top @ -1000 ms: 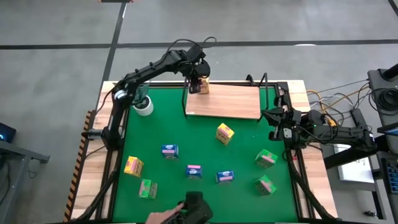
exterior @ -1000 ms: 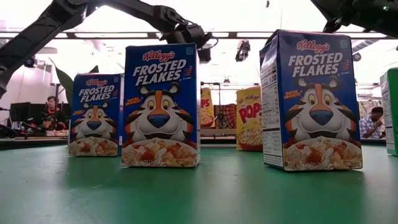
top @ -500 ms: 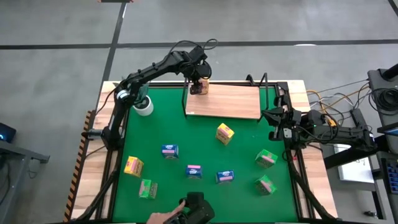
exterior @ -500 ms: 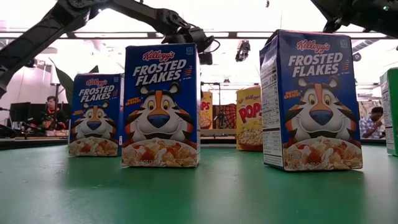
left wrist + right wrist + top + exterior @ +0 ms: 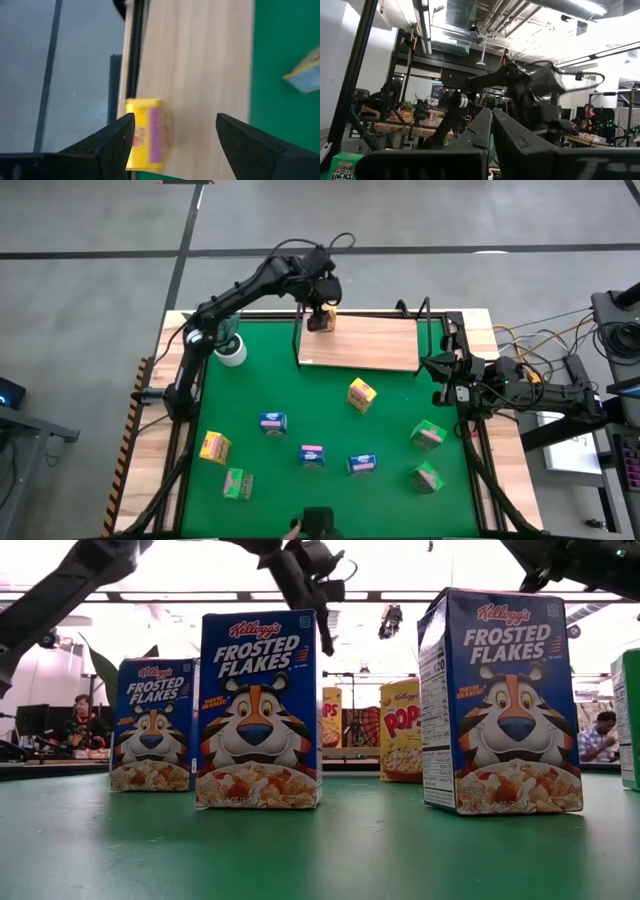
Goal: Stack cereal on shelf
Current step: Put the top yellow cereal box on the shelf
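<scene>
A yellow cereal box (image 5: 321,321) lies on the shelf (image 5: 372,346) at its far left corner; it also shows in the left wrist view (image 5: 145,134). My left gripper (image 5: 175,142) hangs open above it, fingers (image 5: 116,142) apart and clear of the box. Two more yellow boxes (image 5: 361,394) (image 5: 214,447), three blue boxes (image 5: 272,422) (image 5: 311,454) (image 5: 361,464) and three green boxes (image 5: 238,483) (image 5: 428,435) (image 5: 426,477) stand on the green mat. My right gripper (image 5: 491,131) is shut and empty at the table's right edge (image 5: 441,370).
A white pot (image 5: 232,351) stands at the mat's far left, near the left arm's base. The shelf's black posts (image 5: 299,340) rise at its corners. A dark camera body (image 5: 317,523) sits at the mat's near edge. People sit in the room beyond (image 5: 84,720).
My left gripper has gone up from the yellow box at the shelf's far left corner; the box stays lying on the board. A person's hand at the table's near edge has drawn back mostly out of view.
</scene>
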Available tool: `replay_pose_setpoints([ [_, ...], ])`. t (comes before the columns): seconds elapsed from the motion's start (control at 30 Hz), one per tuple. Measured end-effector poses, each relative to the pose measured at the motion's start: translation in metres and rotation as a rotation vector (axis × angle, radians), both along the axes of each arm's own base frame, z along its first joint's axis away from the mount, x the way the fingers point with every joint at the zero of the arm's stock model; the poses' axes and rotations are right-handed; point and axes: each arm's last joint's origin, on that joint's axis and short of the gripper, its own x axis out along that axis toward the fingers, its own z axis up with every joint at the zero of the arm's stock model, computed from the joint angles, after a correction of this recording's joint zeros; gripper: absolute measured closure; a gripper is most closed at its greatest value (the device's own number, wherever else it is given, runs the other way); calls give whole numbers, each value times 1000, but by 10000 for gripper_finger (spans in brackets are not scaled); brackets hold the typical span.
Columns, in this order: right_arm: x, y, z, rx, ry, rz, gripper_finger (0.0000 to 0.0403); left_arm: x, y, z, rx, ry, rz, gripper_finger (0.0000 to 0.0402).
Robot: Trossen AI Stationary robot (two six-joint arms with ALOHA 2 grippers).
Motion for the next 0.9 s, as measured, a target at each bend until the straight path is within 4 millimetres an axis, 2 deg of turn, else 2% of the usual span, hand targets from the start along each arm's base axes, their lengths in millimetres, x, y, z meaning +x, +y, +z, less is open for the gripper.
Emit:
replay_pose_setpoints([
  [0.17,0,0,-1,8,8,3,394,7,-29,11,-57,-52,-37,147],
  [0.27,1,0,-1,9,14,3,394,18,-48,14,-125,-118,-69,158],
  [0.37,1,0,-2,11,25,3,394,35,-73,19,-237,-229,-80,168],
  [0.57,1,0,-3,13,33,3,394,55,-123,22,-267,-289,-170,187],
  [0.73,2,0,-4,22,43,7,394,59,-141,22,-306,-293,-157,197],
  [0.9,2,0,-3,26,37,9,394,57,-147,19,-322,-245,-156,199],
])
